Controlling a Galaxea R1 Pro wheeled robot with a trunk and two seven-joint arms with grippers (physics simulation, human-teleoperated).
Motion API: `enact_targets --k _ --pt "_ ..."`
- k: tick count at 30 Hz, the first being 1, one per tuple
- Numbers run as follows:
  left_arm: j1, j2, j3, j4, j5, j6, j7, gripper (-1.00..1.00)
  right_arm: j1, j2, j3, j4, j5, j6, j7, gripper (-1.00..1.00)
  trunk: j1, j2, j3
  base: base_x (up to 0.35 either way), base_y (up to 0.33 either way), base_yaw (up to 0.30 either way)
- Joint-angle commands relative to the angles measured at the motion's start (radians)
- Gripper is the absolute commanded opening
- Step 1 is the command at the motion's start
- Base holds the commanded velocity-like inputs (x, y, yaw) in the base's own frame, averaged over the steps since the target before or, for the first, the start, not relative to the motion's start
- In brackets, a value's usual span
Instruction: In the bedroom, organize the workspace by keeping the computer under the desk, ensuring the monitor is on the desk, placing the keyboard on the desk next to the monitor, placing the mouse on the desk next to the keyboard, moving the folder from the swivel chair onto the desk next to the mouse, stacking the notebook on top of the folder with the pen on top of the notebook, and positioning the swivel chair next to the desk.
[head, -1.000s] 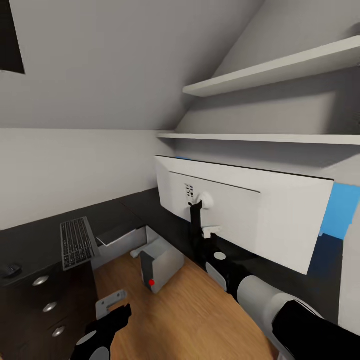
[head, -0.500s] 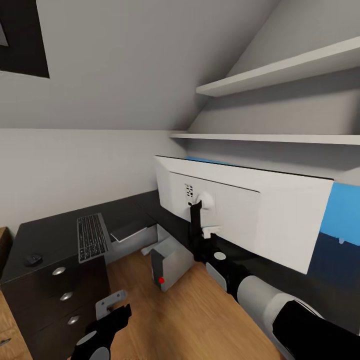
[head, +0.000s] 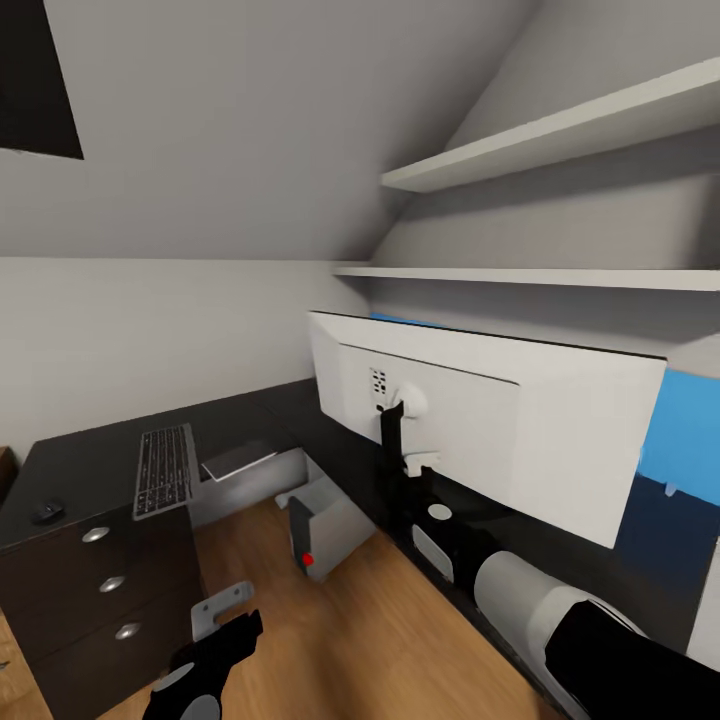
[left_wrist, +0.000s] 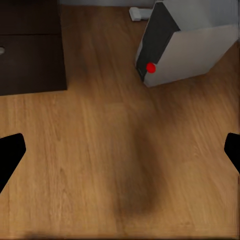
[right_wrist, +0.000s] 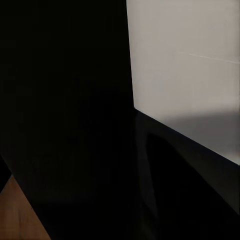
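On the far left a small dark mouse (head: 46, 512) lies on the desk (head: 80, 465), the keyboard (head: 163, 482) to its right. My left gripper (left_wrist: 120, 150) hangs spread wide over the wood floor (head: 380, 630). The computer (head: 328, 528) stands under the desk. Right of it, my right gripper (head: 412, 466) reaches the monitor (head: 520, 430) stand; I cannot tell its grip.

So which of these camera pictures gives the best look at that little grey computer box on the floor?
The left wrist view: the computer is large there, its dark front and red light plain. The head view shows it too, smaller, standing on the wood floor by the desk. The right wrist view gives only dark surfaces and a pale panel.
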Motion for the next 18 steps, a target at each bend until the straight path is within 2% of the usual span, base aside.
enact_targets --k 1,6,14,18 --pt "-0.001 0.001 -0.002 -0.001 0.004 0.004 0.007 1.0 -0.002 0.0 0.009 -0.002 -0.002 -0.004 -0.007 -1.0 0.0 -0.001 -0.001 0.0 -0.334 0.001" --pt "-0.001 0.0 -0.002 -0.001 0.004 0.004 0.007 1.0 -0.002 0.001 0.01 -0.002 0.0 -0.004 -0.006 -1.0 0.0 -0.001 -0.001 -0.026 -0.335 0.06" --pt "-0.001 0.0 -0.002 -0.001 0.003 0.002 0.008 1.0 -0.002 0.001 0.01 -0.004 0.0 -0.004 -0.006 -1.0 0.0 -0.001 -0.001 -0.089 -0.323 0.17" --pt "-0.001 0.001 -0.002 -0.001 0.004 0.002 0.007 1.0 -0.002 0.0 0.01 -0.02 0.0 -0.004 -0.007 -1.0 0.0 -0.001 -0.001 -0.049 -0.186 0.184"
